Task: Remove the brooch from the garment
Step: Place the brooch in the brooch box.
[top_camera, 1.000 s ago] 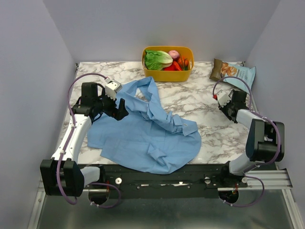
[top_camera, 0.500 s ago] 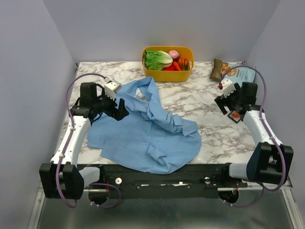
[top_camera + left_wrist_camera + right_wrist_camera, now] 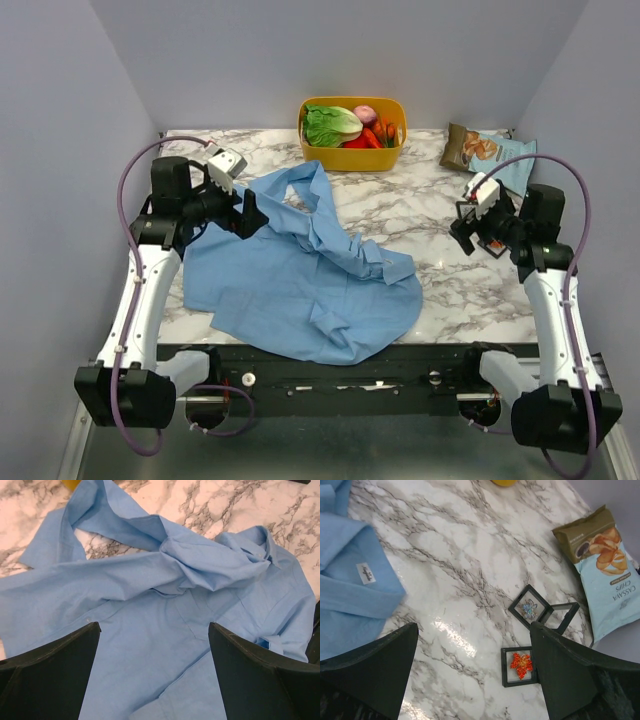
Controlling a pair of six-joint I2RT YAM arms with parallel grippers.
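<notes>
Top external showed the garment [image 3: 310,285] crumpled left of centre on the desk [image 3: 420,210], the left claw [image 3: 245,215] over its far-left edge and the right claw [image 3: 463,228] well apart from it. Left wrist showed that claw [image 3: 152,630] gaping and empty above the folds, with no brooch visible. Right wrist showed its claw [image 3: 474,627] likewise gaping and empty near two brooches in black cases, so the task seemed past its searching step: the brooch no longer had to be found.

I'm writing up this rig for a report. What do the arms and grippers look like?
The left arm and right arm have white links, black joints and bases, and a looping purple cable each. A small white block sits at each wrist. The fingers are matte black, broad and wedge-shaped.
</notes>
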